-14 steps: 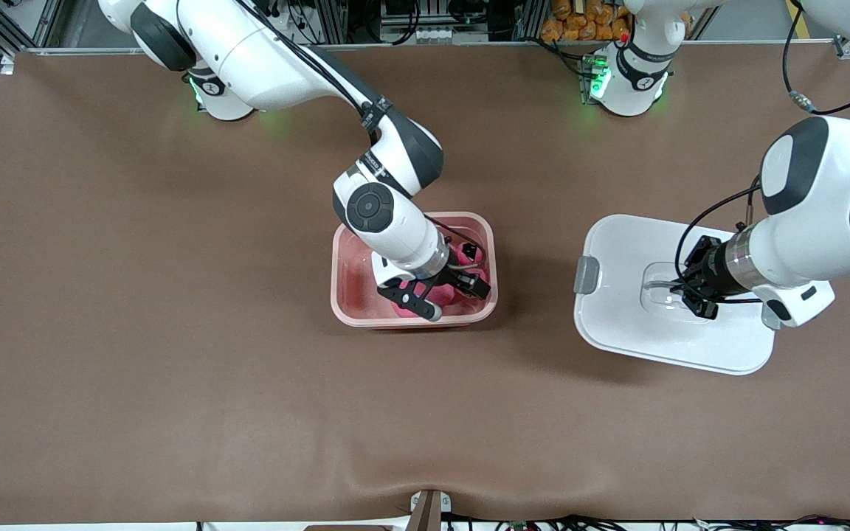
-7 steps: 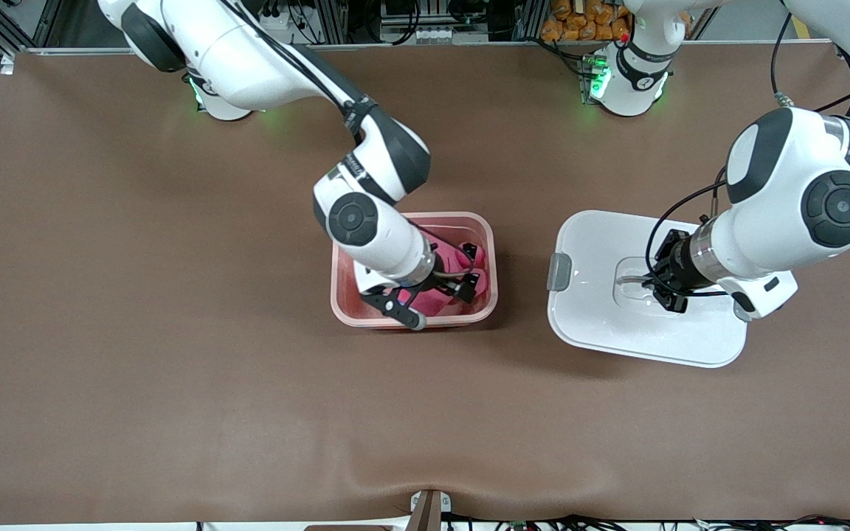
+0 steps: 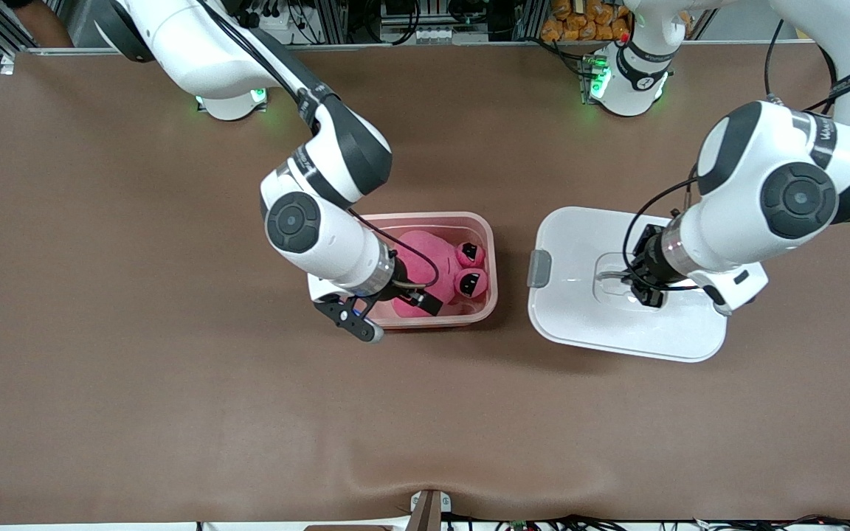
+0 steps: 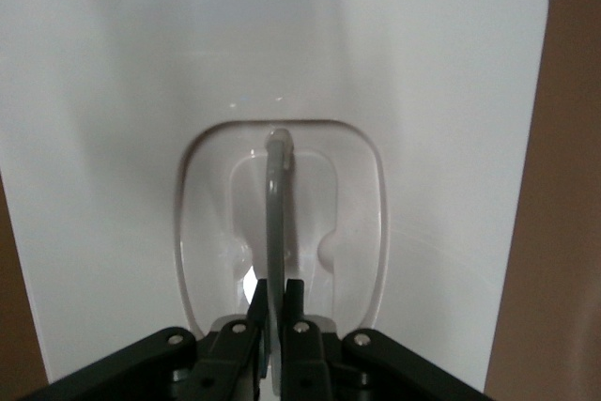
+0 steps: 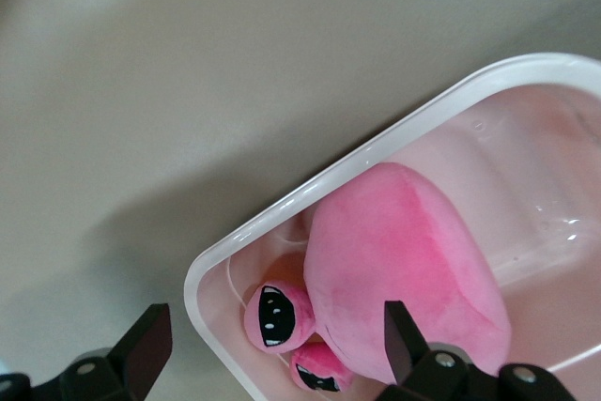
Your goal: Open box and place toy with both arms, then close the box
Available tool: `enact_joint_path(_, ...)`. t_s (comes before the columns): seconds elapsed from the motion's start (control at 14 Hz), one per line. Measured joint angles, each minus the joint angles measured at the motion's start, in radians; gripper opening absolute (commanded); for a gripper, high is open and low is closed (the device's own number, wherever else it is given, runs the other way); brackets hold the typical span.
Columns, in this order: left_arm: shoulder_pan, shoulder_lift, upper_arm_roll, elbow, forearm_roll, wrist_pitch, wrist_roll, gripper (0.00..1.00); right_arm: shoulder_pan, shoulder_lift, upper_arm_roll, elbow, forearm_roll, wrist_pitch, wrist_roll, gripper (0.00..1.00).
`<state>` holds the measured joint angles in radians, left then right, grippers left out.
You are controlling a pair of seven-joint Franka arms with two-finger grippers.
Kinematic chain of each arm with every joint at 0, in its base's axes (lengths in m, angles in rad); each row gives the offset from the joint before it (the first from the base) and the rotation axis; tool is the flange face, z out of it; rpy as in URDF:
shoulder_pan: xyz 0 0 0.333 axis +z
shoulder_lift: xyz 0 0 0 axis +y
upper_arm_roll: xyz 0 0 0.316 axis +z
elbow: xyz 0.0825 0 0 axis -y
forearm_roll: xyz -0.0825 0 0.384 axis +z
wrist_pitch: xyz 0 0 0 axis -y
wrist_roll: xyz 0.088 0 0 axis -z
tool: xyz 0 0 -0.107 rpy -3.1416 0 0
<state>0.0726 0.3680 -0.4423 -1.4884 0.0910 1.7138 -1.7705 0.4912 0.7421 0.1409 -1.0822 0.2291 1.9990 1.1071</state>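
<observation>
Brown cloth-covered table [image 3: 137, 310], two white robot arms, one box, one lid, one toy. Going across the front view from the right arm's end: right arm [image 3: 322, 221] reaches in from its green-lit base, its black two-finger gripper [image 3: 388, 313] hanging over the end of the box toward the right arm's end of the table, jaws spread apart and holding nothing; the right wrist view shows both fingertips [image 5: 146, 345] wide apart above the tub rim. Next, one rounded-rectangular translucent pink plastic tub [image 3: 488, 258], uncovered, sitting mid-table. Inside it lies one rounded hot-pink plush toy [image 3: 429, 258], with two small pink lobes bearing dark markings at the end of the tub toward the left arm's end of the table; same toy [image 5: 404, 269] visible in the right wrist view, resting in the tub [image 5: 282, 223]. Next, just beside the tub but apart from it, one white lid [image 3: 580, 324], one grey side clip [image 3: 539, 268] visible on its edge facing the tub. Left arm [image 3: 772, 199] comes in over the lid; its black gripper [image 3: 643, 284] is at the lid's recess, jaws clamped together on the thin grey recessed handle [image 4: 275, 223], one handle, standing upright between the fingers.
</observation>
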Motion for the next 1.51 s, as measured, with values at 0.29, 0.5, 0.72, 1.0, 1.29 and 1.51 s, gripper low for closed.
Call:
enact_joint_path(0.29,-0.039,0.001,-0.001,0.0,0.0,0.017,-0.044,0.0,-0.057,-0.063,0.0,0.002,0.0,-0.074,-0.002,1.0)
enact_joint_path(0.5,-0.078,0.004,-0.001,0.0,0.0,0.027,-0.096,0.0,-0.107,-0.104,0.0,0.002,0.0,-0.153,-0.089,1.0)
enact_joint_path(0.72,-0.113,0.009,-0.001,0.002,0.0,0.034,-0.127,0.0,-0.149,-0.12,0.0,0.002,0.0,-0.206,-0.141,1.0)
enact_joint_path(1.0,-0.172,0.032,-0.001,0.02,0.0,0.071,-0.22,0.0,-0.211,-0.155,0.001,0.003,0.0,-0.258,-0.152,1.0)
enact_joint_path(1.29,-0.254,0.088,0.001,0.051,0.005,0.094,-0.337,0.0,-0.26,-0.19,0.001,0.003,-0.014,-0.291,-0.22,1.0)
enact_joint_path(1.51,-0.3,0.107,0.001,0.065,0.009,0.143,-0.4,0.0,-0.312,-0.213,0.0,0.003,-0.016,-0.374,-0.346,1.0)
